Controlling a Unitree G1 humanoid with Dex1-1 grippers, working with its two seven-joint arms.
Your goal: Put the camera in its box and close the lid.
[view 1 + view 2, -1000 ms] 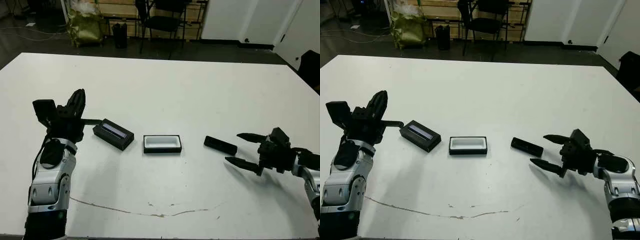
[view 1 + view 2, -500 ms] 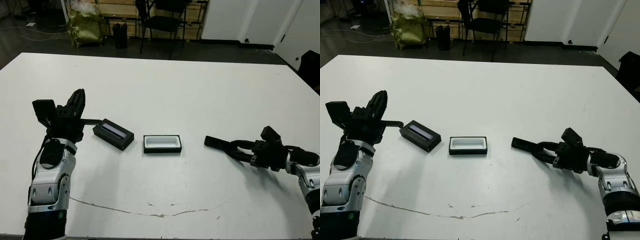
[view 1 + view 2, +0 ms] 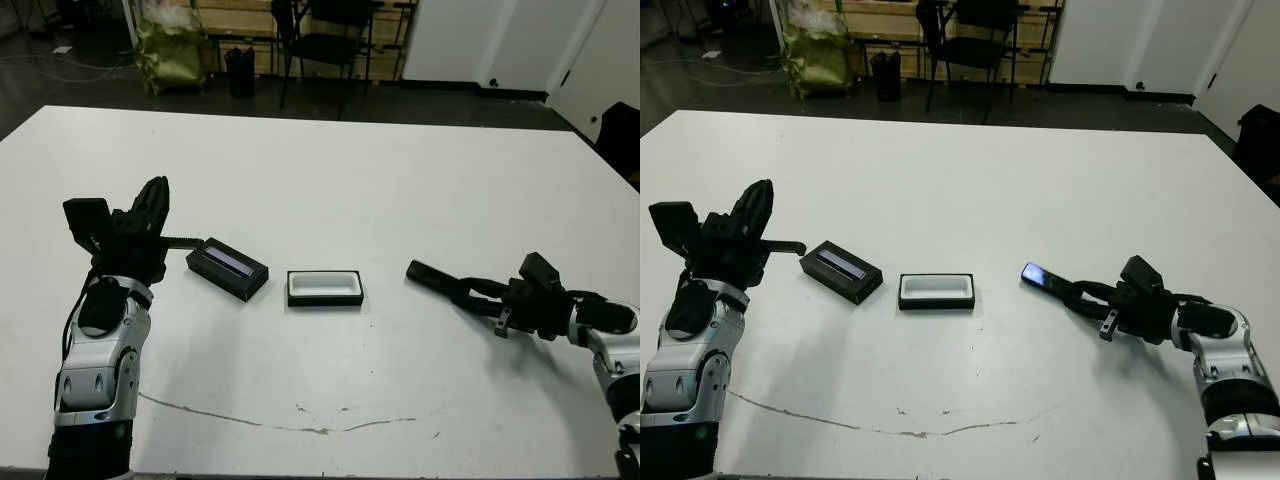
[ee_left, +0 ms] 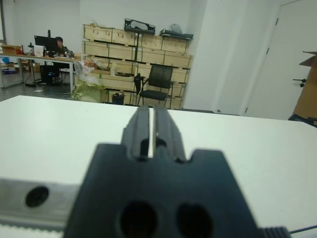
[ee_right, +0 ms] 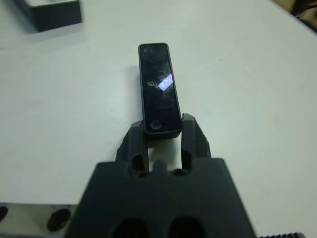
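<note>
The camera point(image 3: 428, 276) is a slim black bar right of the table's middle. My right gripper point(image 3: 470, 293) is shut on its near end, and in the right wrist view both fingers point(image 5: 188, 133) clamp the camera point(image 5: 158, 91) by its sides. The box point(image 3: 325, 287) lies open at the centre, showing its white lining. To its left the lid point(image 3: 227, 268) lies at an angle, grey strip up. My left gripper point(image 3: 153, 207) is held up just left of the lid, apart from it, its fingers point(image 4: 168, 130) together and holding nothing.
A thin brown line point(image 3: 300, 425) runs across the white table point(image 3: 330, 170) near the front edge. Beyond the far edge stand a black chair point(image 3: 330, 40) and a green bag point(image 3: 170, 50). A person point(image 4: 58, 43) sits at a distant desk.
My right gripper, open beside the camera a second ago, has closed on the camera's near end. The camera's far tip now catches a bluish glint. The left arm has hardly moved.
</note>
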